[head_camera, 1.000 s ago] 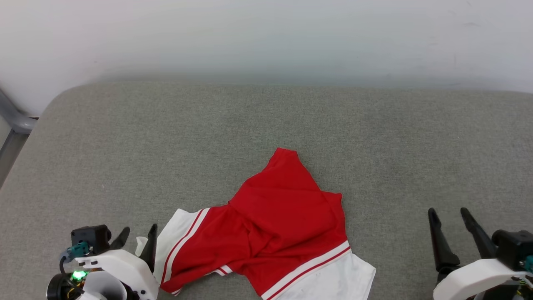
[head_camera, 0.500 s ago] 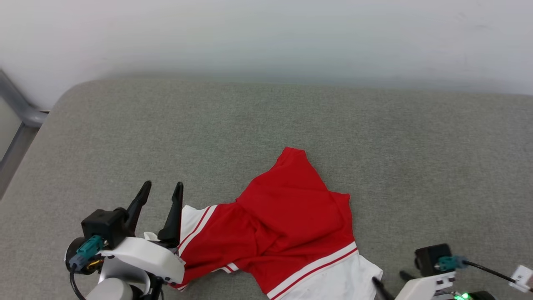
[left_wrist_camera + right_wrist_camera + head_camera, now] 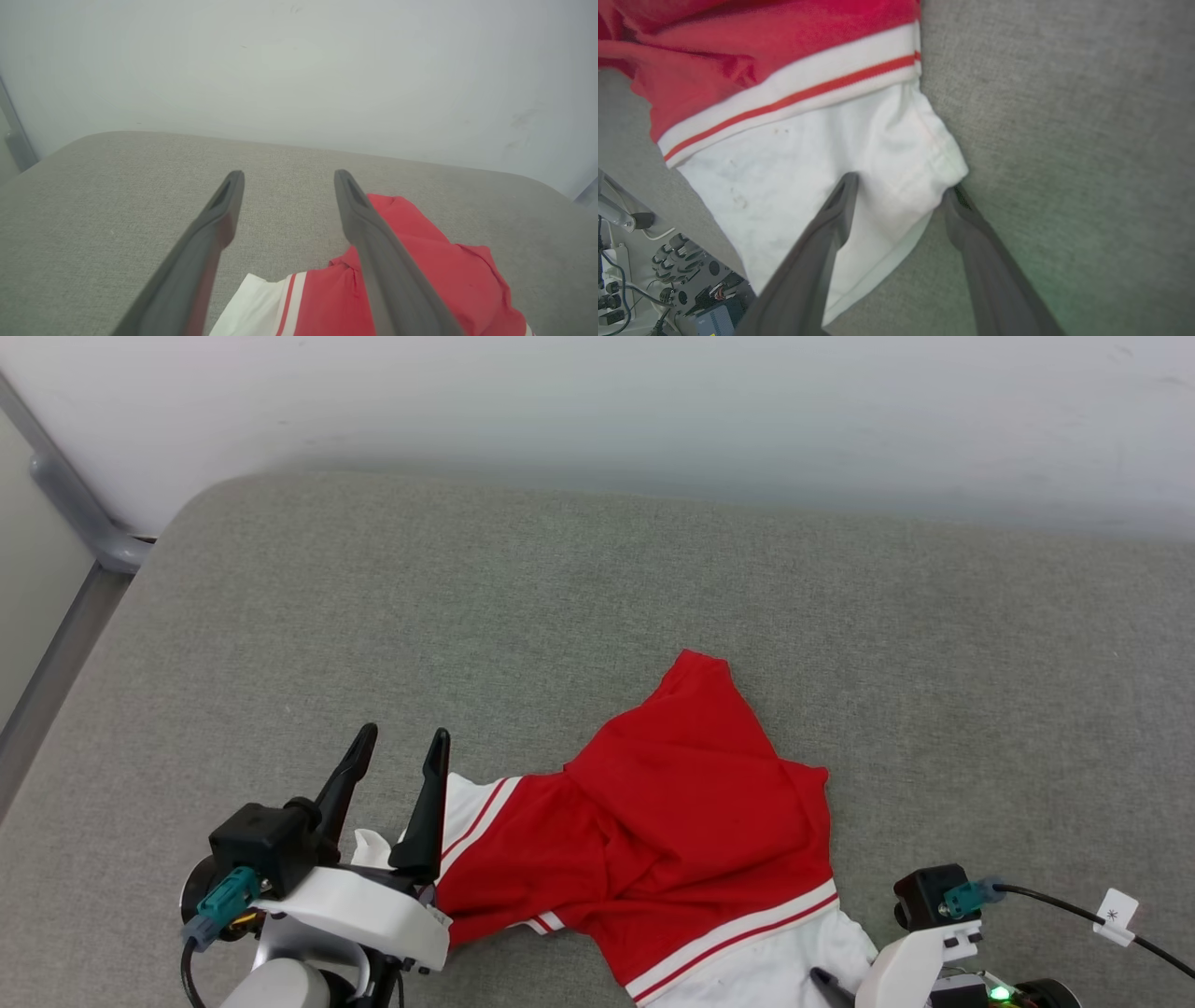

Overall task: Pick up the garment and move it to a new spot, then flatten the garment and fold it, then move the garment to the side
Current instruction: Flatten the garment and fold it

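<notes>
The jersey (image 3: 672, 840) is found crumpled at 6 o'clock on the cushion (image 3: 560, 597), one white sleeve (image 3: 808, 154) at the near edge. That sleeve is straddled by the parted right gripper (image 3: 902, 185); the left gripper (image 3: 403, 735), at the jersey's 9 o'clock, is held open and empty. If only a thin corner is pinched, it may be lost in the lift.

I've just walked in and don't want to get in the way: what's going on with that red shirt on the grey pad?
A two-armed robot is getting ready to pick up a crumpled red jersey lying on the grey padded surface. Its left pincer is open, by the white sleeve at the jersey's left end. Its right pincer is open too, with a finger on either side of the corner of the other white sleeve panel. Nothing is gripped or lifted yet.
</notes>
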Available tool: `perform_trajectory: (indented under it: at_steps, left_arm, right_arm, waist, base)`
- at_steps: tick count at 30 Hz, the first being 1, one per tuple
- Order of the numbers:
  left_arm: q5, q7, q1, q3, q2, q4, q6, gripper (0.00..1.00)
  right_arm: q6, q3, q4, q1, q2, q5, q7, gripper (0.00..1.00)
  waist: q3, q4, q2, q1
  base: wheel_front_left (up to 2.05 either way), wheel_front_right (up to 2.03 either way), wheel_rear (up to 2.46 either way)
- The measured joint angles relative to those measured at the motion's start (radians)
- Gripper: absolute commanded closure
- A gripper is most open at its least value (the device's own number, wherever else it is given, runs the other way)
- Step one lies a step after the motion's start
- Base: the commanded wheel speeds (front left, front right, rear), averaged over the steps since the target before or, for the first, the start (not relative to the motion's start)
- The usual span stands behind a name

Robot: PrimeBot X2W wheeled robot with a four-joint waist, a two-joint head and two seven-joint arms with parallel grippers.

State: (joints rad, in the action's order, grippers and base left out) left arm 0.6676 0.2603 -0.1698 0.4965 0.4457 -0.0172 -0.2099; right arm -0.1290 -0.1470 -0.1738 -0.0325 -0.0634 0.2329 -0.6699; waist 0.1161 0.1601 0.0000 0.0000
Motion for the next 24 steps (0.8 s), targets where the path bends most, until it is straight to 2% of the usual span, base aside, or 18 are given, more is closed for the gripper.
perform_trajectory:
  at_steps: [7, 15, 19, 24]
  left_arm:
    - [-0.005, 0.001, 0.024, -0.028, -0.007, 0.021, 0.007, 0.00]
    - [-0.008, 0.001, 0.044, -0.049, -0.009, 0.046, 0.010, 0.00]
    - [-0.008, 0.001, 0.047, -0.047, -0.009, 0.058, 0.011, 0.00]
    - [-0.005, 0.001, 0.047, -0.042, -0.010, 0.084, 0.019, 0.00]
  right_arm:
    - [-0.003, 0.043, 0.038, 0.012, 0.007, -0.011, 0.040, 1.00]
    - [-0.002, 0.233, 0.127, 0.050, -0.108, -0.095, 0.017, 1.00]
    - [-0.002, 0.315, 0.110, 0.088, -0.161, -0.117, 0.016, 1.00]
    - [-0.002, 0.358, 0.039, 0.152, -0.186, -0.121, 0.049, 1.00]
  waist:
    - [-0.006, -0.008, 0.0000, 0.0001]
    - [-0.014, -0.040, 0.0001, 0.0001]
    - [-0.012, -0.049, 0.0001, 0.0001]
    - [0.002, -0.051, 0.0001, 0.0001]
  base:
    - [0.00, 0.00, 0.00]
    - [0.00, 0.00, 0.00]
    - [0.00, 0.00, 0.00]
    - [0.00, 0.00, 0.00]
